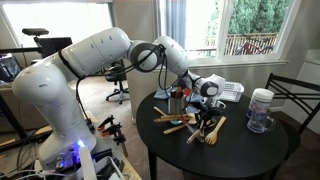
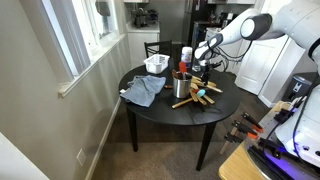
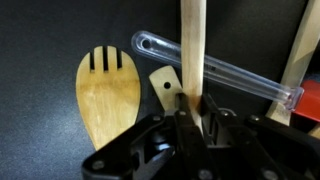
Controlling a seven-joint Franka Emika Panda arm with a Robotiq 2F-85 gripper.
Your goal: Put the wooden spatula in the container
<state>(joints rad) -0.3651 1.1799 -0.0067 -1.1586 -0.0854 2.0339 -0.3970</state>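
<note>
In the wrist view my gripper [image 3: 190, 103] is shut on the straight handle of the wooden spatula [image 3: 192, 45], which runs up the frame from between the fingers. In both exterior views the gripper [image 1: 206, 108] [image 2: 203, 73] hangs over the pile of wooden utensils [image 1: 182, 124] [image 2: 194, 98] on the round black table. The silver metallic container [image 2: 182, 85] [image 1: 177, 102] stands upright just beside the gripper and holds other utensils. I cannot tell whether the spatula's blade is off the table.
A slotted wooden spatula [image 3: 108, 95] and a clear plastic utensil [image 3: 230, 73] lie under the gripper. A white slotted basket [image 1: 231, 91] [image 2: 156, 65], a clear white-lidded jar [image 1: 261, 110] and a grey cloth [image 2: 145, 90] sit on the table [image 1: 230, 155]. Chairs stand around it.
</note>
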